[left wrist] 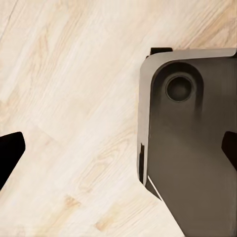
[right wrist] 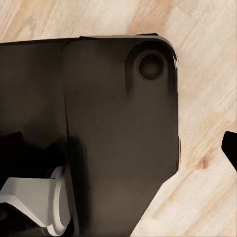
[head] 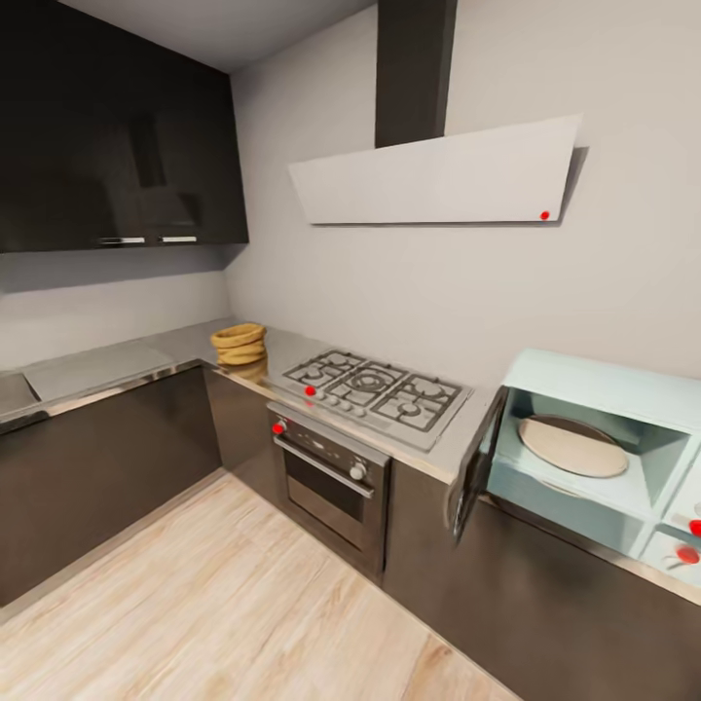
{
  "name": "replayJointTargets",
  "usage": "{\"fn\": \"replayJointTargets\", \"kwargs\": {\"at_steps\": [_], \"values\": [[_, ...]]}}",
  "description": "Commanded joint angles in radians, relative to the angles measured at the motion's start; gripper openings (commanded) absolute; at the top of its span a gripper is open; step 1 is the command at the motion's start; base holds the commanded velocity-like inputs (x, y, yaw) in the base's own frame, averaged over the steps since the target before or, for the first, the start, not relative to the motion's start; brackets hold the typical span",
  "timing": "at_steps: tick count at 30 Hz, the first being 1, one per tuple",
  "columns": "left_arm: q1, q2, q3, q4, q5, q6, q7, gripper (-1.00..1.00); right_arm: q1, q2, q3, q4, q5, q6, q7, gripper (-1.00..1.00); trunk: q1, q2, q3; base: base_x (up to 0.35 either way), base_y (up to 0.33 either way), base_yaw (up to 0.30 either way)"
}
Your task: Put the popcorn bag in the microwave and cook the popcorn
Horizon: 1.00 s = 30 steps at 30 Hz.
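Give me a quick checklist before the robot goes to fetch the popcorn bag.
1. Pale blue-white microwave door open: ok.
2. Round beige turntable plate bare, room for the bag: ok.
3. Tan-orange crumpled popcorn bag standing on the pale grey countertop left of the steel gas hob: ok.
4. Bag held: not ok, both arms hang over the wooden floor.
5. Left claw and right claw open: ok, tips sit far apart at the wrist frames' edges.
6. Popcorn inside bag: cannot tell.

microwave cavity open, door swung out leftward
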<state>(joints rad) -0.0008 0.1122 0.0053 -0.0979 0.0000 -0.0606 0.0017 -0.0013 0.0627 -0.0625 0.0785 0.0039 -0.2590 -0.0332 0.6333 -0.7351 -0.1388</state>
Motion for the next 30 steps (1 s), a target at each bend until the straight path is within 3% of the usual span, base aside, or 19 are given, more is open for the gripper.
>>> {"fn": "replayJointTargets", "kwargs": {"at_steps": [1,9,22,30], "values": [[0.0,0.001,0.0,0.0,0.0,-0.002,0.0,1.0,0.0,0.0,-0.006,0.002,0.001,-0.006,-0.002,1.0,0.001,-0.001,-0.001,0.273,0.236,0.0],[0.0,0.002,-0.001,0.0,0.0,-0.002,0.0,1.0,0.0,-0.001,-0.009,0.0,-0.004,-0.013,0.001,1.0,0.001,-0.001,-0.001,0.277,0.235,0.028],[0.0,0.001,-0.001,0.0,0.0,-0.001,0.0,1.0,0.0,-0.001,-0.011,0.0,-0.005,-0.016,0.001,1.0,0.001,-0.001,-0.001,0.27,0.237,0.247],[0.0,0.001,0.0,0.0,0.0,-0.001,0.0,1.0,0.0,-0.001,-0.013,-0.001,-0.005,-0.017,0.003,1.0,0.001,-0.001,-0.001,0.226,0.268,0.02]]}}
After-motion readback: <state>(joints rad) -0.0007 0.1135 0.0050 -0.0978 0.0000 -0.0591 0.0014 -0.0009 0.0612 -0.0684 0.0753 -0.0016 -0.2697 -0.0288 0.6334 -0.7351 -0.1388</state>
